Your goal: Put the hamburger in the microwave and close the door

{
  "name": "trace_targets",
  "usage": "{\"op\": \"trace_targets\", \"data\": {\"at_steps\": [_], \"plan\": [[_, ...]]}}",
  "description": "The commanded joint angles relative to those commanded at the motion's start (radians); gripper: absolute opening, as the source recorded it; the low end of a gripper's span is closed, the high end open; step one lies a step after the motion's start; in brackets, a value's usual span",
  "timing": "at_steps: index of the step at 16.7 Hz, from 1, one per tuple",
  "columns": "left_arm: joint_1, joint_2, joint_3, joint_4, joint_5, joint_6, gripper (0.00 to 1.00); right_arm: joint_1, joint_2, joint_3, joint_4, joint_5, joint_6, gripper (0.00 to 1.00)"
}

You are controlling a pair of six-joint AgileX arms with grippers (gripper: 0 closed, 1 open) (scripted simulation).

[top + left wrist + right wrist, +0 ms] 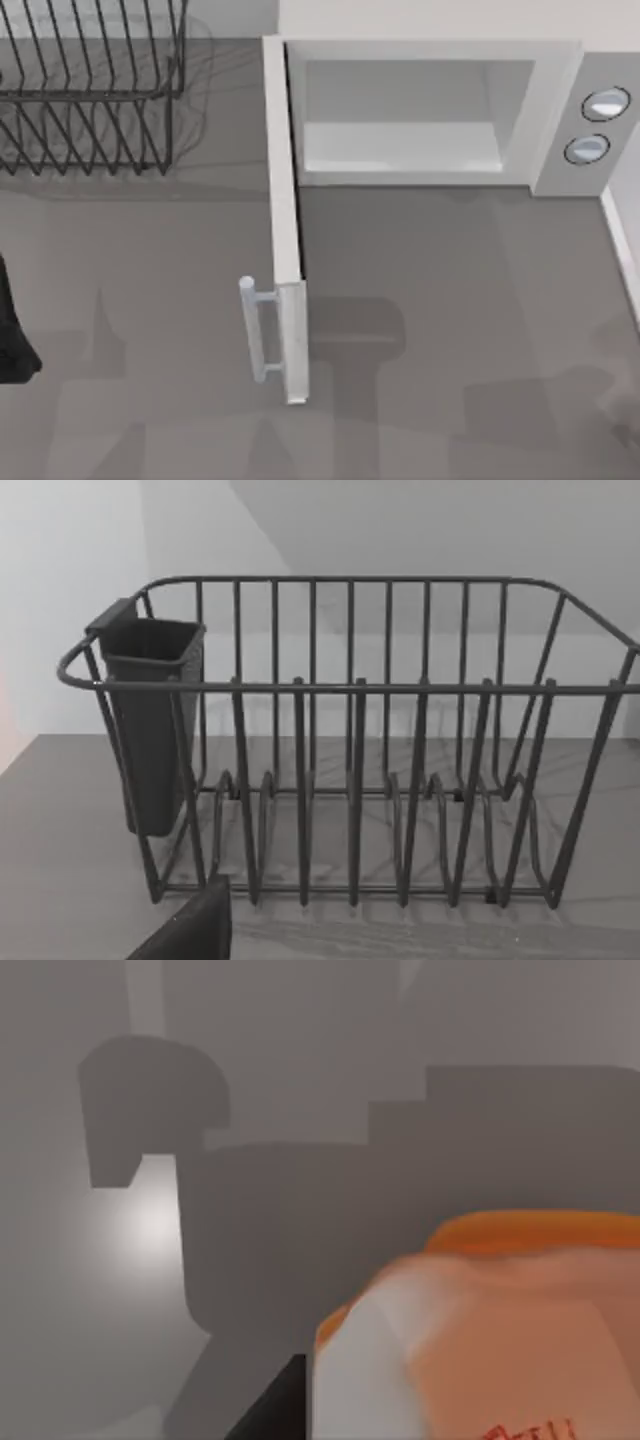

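My right gripper's state I cannot tell; the orange-rimmed, cream-topped hamburger (480, 1330) at lower right could clip the open white door (285, 220).

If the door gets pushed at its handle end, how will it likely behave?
The door stands wide open and looks like a stiff flat panel, so it should probably swing on its hinged edge rather than flex. The handle sits at the free end, likely giving easy leverage.
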Motion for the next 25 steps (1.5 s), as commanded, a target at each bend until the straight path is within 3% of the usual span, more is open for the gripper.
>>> {"op": "trace_targets", "data": {"at_steps": [7, 13, 19, 25], "plan": [[0.000, 0.000, 0.000, 0.000, 0.000, 0.000, 1.00, -0.003, -0.122, 0.211, -0.363, 0.000, -0.006, 0.00], [0.000, 0.000, 0.000, 0.000, 0.000, 0.000, 1.00, -0.005, -0.165, 0.264, -0.432, 0.001, -0.005, 0.00], [0.000, 0.000, 0.000, 0.000, 0.000, 0.000, 1.00, 0.033, -0.102, 0.351, -0.327, 0.049, 0.083, 0.00], [0.000, 0.000, 0.000, 0.000, 0.000, 0.000, 1.00, 0.189, 0.247, 0.457, 0.026, 0.264, 0.275, 0.00]]}}
